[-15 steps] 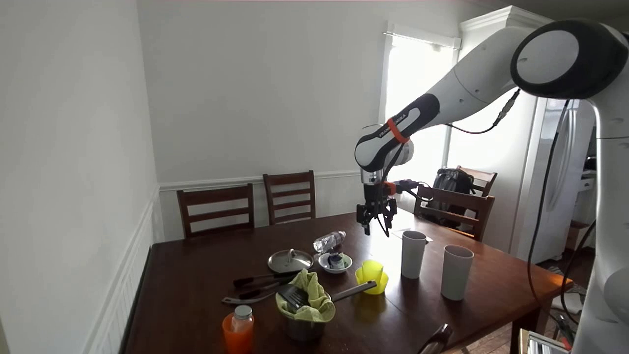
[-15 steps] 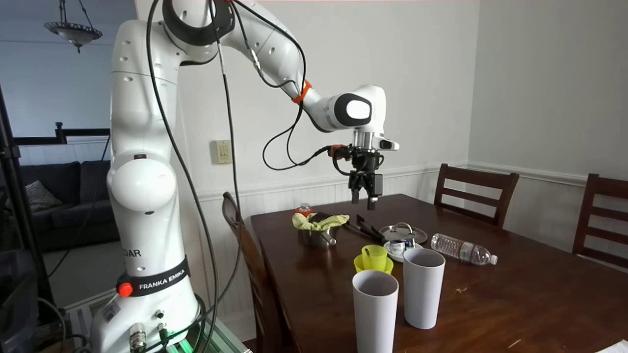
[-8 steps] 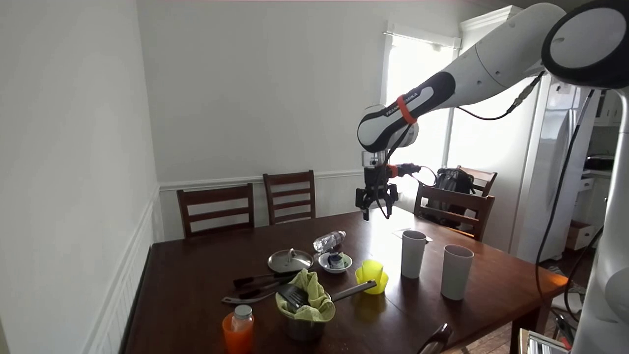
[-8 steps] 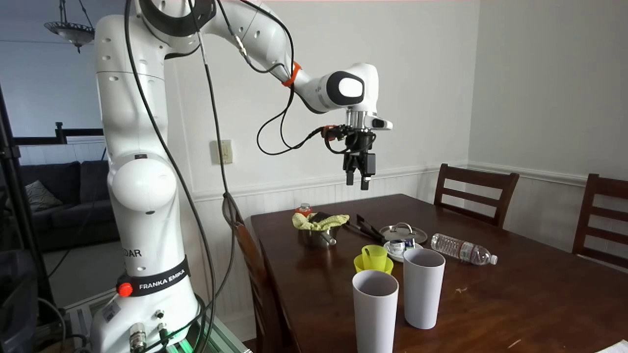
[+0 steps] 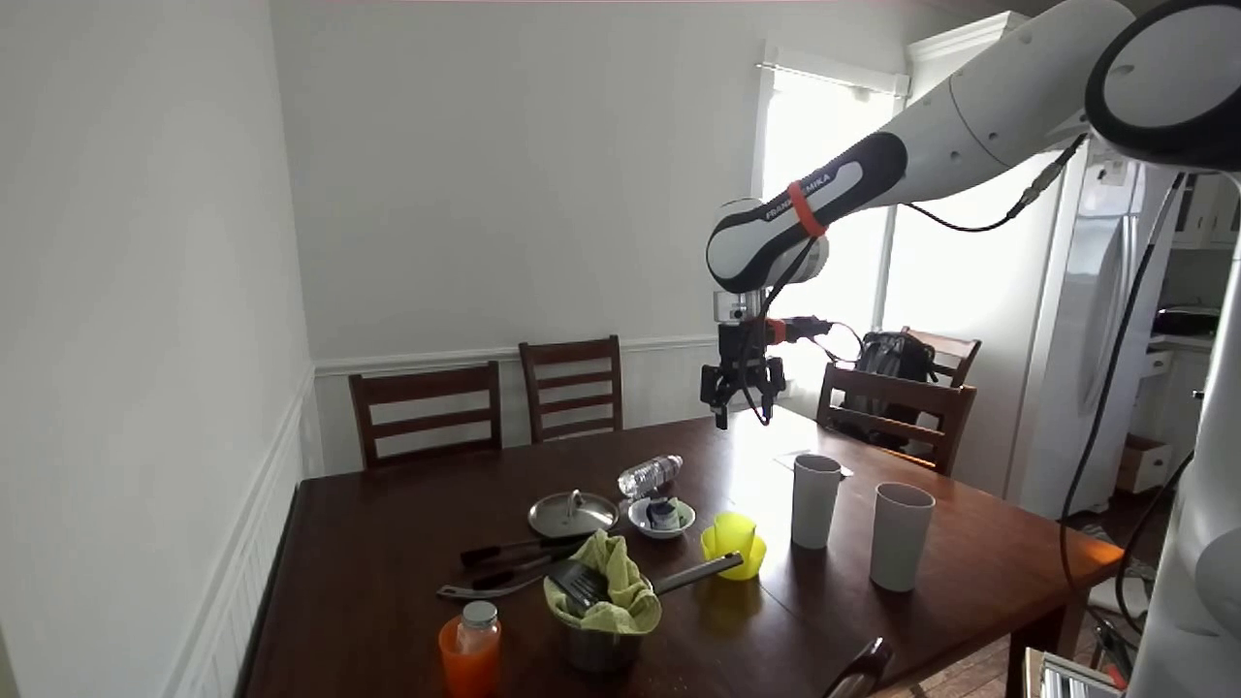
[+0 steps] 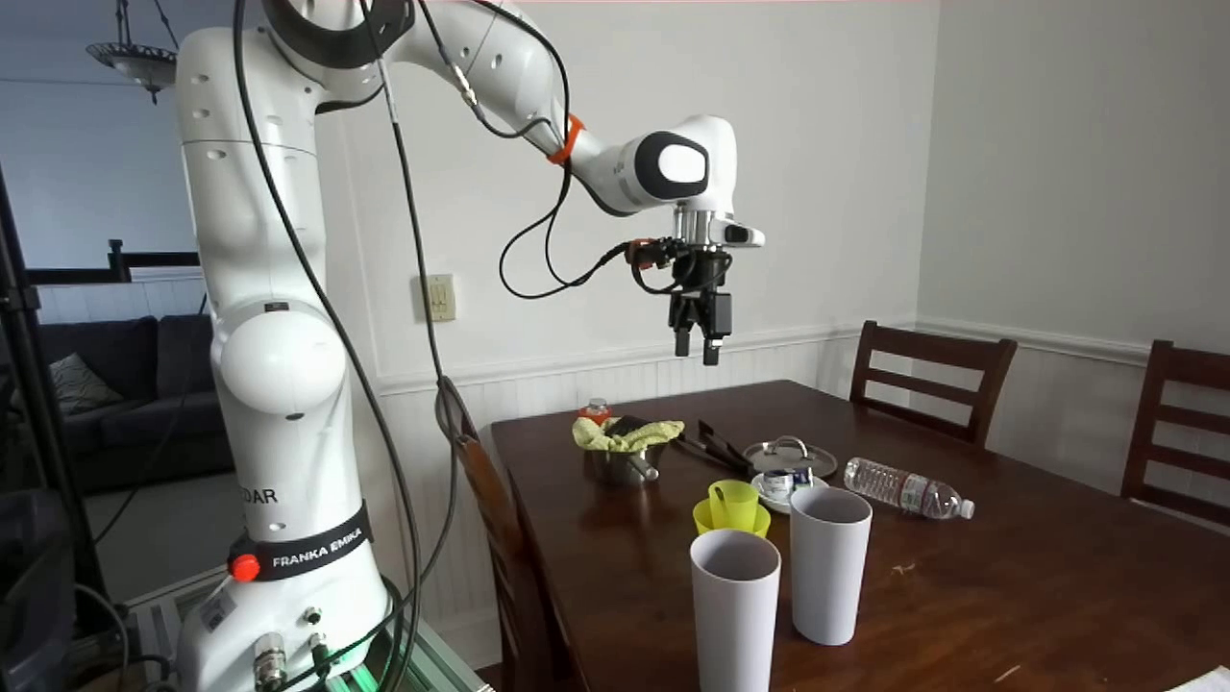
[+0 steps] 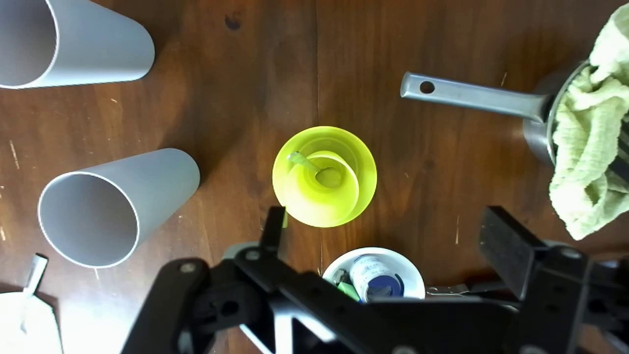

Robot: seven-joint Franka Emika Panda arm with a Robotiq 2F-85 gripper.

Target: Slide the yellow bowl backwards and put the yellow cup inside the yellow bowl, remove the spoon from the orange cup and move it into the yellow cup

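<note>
The yellow cup stands inside the yellow bowl on the table; both also show in an exterior view, the cup above the bowl rim. The spoon rests in the yellow cup, its handle leaning on the cup's rim. The orange cup stands at the table's near left in an exterior view, with a clear, grey-lidded container in it. My gripper is open and empty, high above the table. It also hangs in the air in both exterior views.
Two tall grey cups stand beside the bowl. A pot with a green towel has its handle toward the bowl. A small white bowl, a bottle, a lid and dark-handled utensils lie nearby.
My gripper has risen higher above the table, and the arm has drawn back slightly toward its base. The fingers stay open. The cup, bowl and spoon have not moved.
</note>
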